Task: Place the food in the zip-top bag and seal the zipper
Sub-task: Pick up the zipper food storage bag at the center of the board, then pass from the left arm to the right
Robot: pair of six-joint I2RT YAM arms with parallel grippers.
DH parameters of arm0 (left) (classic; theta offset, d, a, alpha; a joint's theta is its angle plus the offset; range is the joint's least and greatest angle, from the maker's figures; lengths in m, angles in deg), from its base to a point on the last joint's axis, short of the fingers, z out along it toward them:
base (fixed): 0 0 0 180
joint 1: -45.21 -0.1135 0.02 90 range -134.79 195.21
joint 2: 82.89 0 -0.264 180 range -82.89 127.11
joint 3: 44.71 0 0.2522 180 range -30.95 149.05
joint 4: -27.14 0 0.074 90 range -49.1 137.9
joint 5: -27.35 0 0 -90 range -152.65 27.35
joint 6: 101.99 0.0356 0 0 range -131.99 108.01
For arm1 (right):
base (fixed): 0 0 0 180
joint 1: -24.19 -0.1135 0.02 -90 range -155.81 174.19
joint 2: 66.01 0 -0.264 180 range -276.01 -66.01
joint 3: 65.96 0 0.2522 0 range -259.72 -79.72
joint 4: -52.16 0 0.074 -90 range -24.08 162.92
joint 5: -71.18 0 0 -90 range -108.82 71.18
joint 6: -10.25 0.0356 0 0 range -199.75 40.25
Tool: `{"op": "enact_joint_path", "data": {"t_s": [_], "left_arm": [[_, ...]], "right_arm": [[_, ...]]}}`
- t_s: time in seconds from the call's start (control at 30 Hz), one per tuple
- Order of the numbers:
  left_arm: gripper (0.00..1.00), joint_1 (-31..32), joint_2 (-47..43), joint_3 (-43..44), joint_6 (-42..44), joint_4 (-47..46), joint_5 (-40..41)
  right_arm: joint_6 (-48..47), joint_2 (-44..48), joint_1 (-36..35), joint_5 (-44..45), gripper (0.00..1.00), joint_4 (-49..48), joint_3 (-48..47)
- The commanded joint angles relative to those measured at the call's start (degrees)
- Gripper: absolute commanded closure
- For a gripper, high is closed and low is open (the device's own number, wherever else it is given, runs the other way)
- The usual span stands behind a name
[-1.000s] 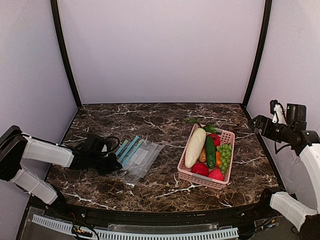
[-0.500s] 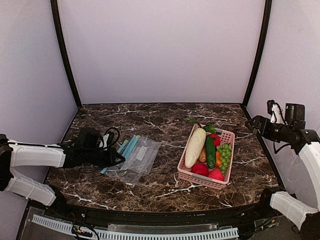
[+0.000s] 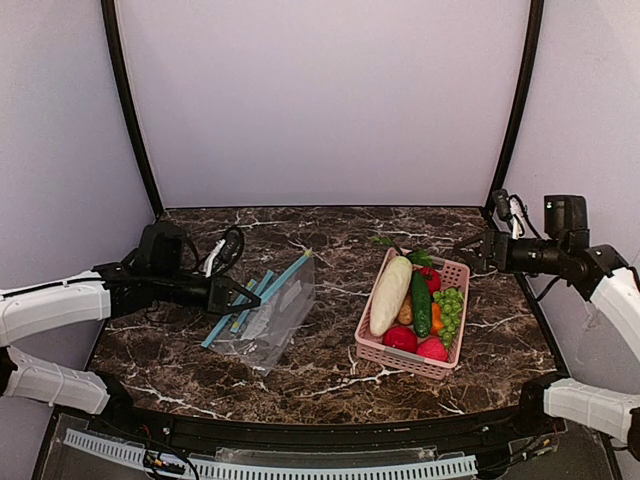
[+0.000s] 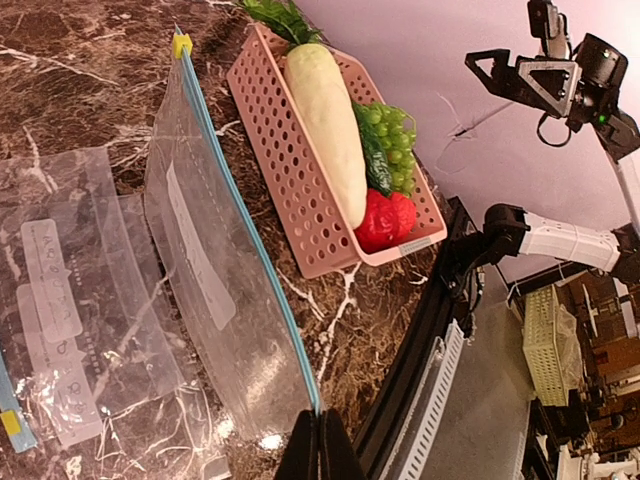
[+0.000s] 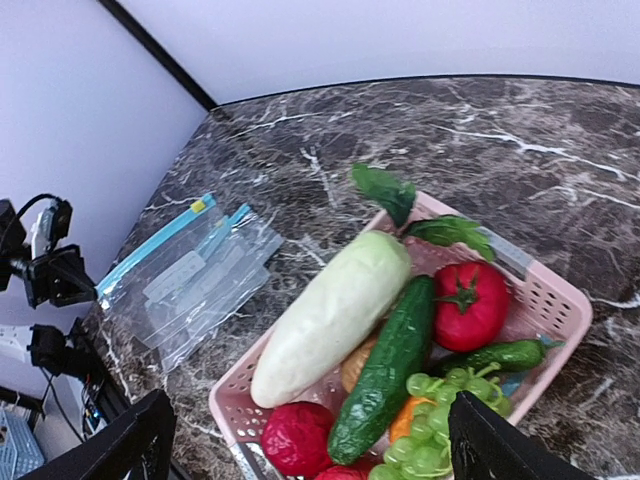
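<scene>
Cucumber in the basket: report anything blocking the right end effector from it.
Nothing visible covers the cucumber; it lies on top in the pink basket, tight against the white radish. The right end effector hovers open above.

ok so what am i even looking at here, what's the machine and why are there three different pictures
You are looking at two robot arms bolted at the near edge of a marble table. The wide picture comes from a fixed camera above and behind them. The other two come from small cameras on each wrist.

Each arm ends in a two-finger end effector. The left end effector is shut on the blue-strip edge of a clear zip-top bag, holding it up on its edge. The spare bags lie flat beside it.

The right end effector is open and empty, hanging in the air near a pink basket. The basket holds a white radish, a cucumber, red fruits, grapes and other produce.
</scene>
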Motion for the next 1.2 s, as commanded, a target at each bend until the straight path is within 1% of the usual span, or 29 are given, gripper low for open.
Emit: {"op": "enact_joint_path", "data": {"t_s": [0.0,0.13,0.23,0.37,0.47,0.57,0.7,0.9,0.93,1.03,1.17], "left_arm": [[0.99,0.2,-1.5,3.4,2.9,6.2,-9.9],[0.99,0.5,-2.2,5.7,1.9,7.9,-17.0],[0.99,1.2,-3.7,6.7,0.8,8.4,-19.3],[0.99,2.5,-5.9,7.2,-1.3,8.5,-21.4],[0.99,4.4,-6.7,7.5,-2.7,7.9,-21.7],[0.99,6.0,-7.3,7.9,-3.5,7.2,-20.8],[0.99,7.7,-8.0,8.3,-5.8,3.6,-21.3],[0.99,8.9,-8.6,8.4,-8.9,-0.6,-22.5],[0.99,9.0,-8.7,8.4,-9.2,-0.8,-22.5],[0.99,9.2,-8.8,8.2,-9.7,-1.2,-23.1],[0.99,9.4,-9.1,8.0,-10.2,-1.3,-23.5]], "right_arm": [[0.7,-0.8,-5.8,-5.3,0.07,-5.8,-2.0],[1.3,-2.2,-9.2,-10.8,0.07,-9.6,-1.9],[2.3,-2.9,-11.8,-14.7,0.08,-12.8,-1.3],[5.1,-3.0,-16.2,-17.2,0.08,-18.4,0.6],[6.3,-3.8,-19.5,-16.7,0.08,-21.7,1.9],[6.9,-5.4,-23.0,-14.1,0.09,-23.3,2.4],[6.6,-7.5,-27.0,-11.4,0.09,-25.1,2.5],[6.7,-11.0,-29.5,-11.1,0.10,-29.2,4.4],[6.8,-11.6,-29.7,-11.2,0.10,-29.8,4.7],[7.1,-13.7,-30.4,-10.6,0.18,-31.6,4.8],[6.6,-16.3,-31.7,-9.7,0.23,-32.1,3.8]]}}
